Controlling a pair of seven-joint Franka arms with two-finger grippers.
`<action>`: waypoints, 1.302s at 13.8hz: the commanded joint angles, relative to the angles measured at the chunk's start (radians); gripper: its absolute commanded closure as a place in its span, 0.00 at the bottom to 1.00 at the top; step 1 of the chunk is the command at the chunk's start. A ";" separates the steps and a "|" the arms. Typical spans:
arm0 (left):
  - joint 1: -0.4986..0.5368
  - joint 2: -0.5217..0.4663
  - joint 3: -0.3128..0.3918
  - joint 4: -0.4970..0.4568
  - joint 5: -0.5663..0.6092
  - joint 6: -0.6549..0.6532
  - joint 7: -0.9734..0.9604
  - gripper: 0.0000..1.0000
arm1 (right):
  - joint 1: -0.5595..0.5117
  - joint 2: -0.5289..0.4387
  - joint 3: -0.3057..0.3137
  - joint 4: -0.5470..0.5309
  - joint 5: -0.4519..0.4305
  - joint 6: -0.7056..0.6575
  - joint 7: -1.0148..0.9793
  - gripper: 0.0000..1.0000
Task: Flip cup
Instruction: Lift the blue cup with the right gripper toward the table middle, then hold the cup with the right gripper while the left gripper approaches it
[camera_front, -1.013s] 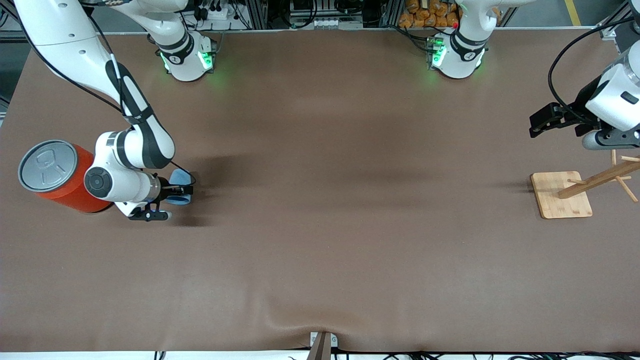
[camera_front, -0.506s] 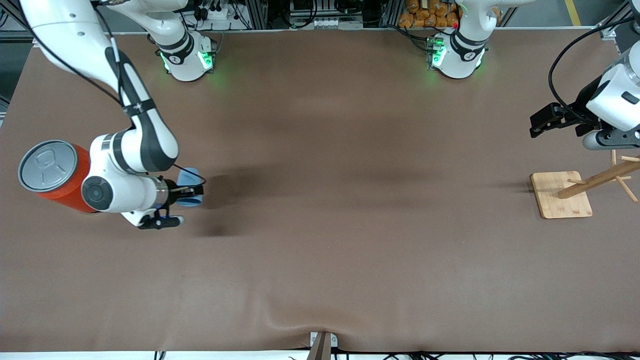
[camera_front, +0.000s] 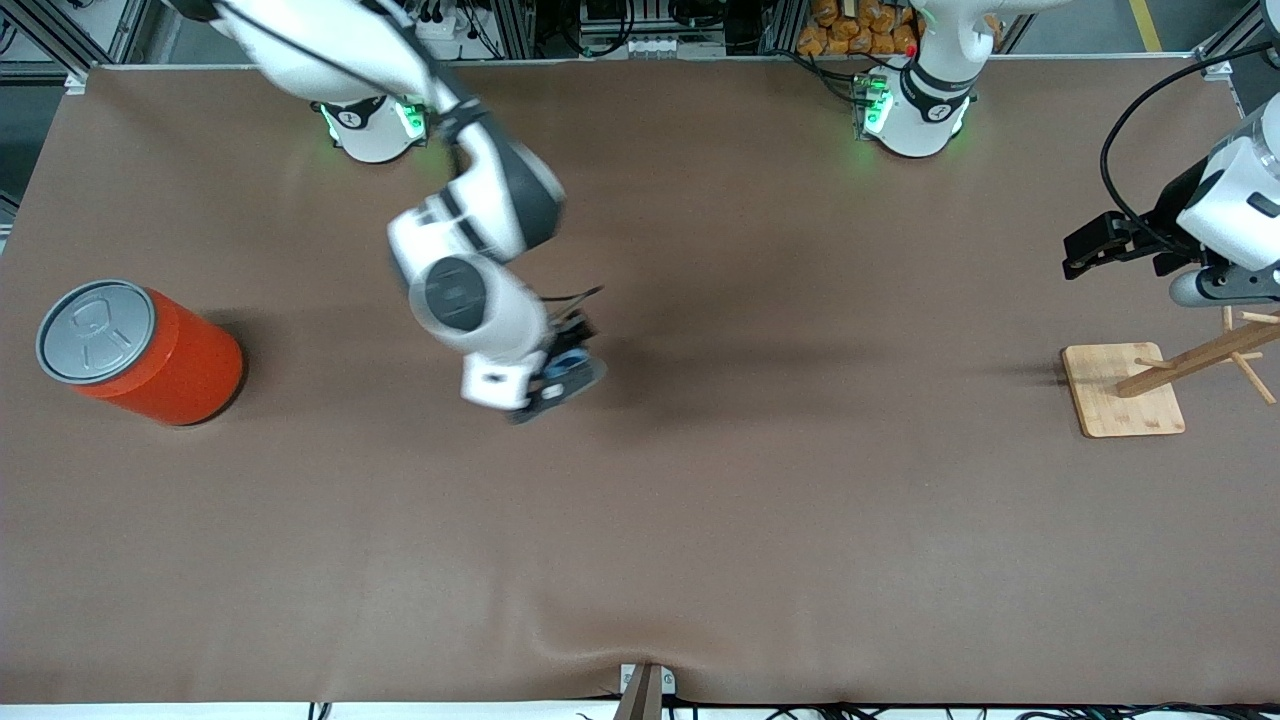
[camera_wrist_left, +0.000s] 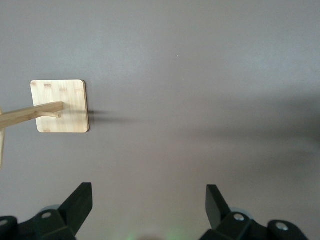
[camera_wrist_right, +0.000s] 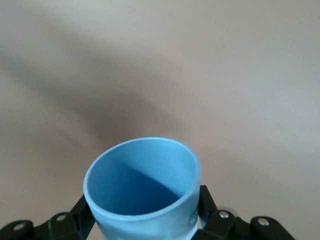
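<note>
My right gripper is shut on the light-blue cup and holds it in the air over the middle of the brown table. In the right wrist view the cup sits between the two black fingers, its wide rim and darker blue inside facing the camera. The arm is blurred by motion in the front view and hides most of the cup. My left gripper is open and empty, and waits above the table at the left arm's end. In the left wrist view the left gripper has its black fingertips wide apart.
A large orange can with a grey lid stands at the right arm's end of the table. A wooden rack on a square bamboo base stands under the left gripper; the base also shows in the left wrist view.
My right arm has lifted the cup from beside the orange can and swung it toward the table's middle. The left arm has barely moved.
</note>
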 joint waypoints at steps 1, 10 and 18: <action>0.007 0.010 -0.003 -0.005 -0.020 0.004 0.012 0.00 | 0.051 0.133 -0.016 0.160 -0.020 0.083 -0.268 0.90; 0.064 0.062 0.001 -0.149 -0.239 0.090 -0.003 0.00 | 0.358 0.291 -0.095 0.281 -0.255 0.073 -0.443 1.00; 0.095 0.267 -0.003 -0.177 -0.566 0.159 0.009 0.00 | 0.424 0.341 -0.127 0.281 -0.266 0.084 -0.309 0.88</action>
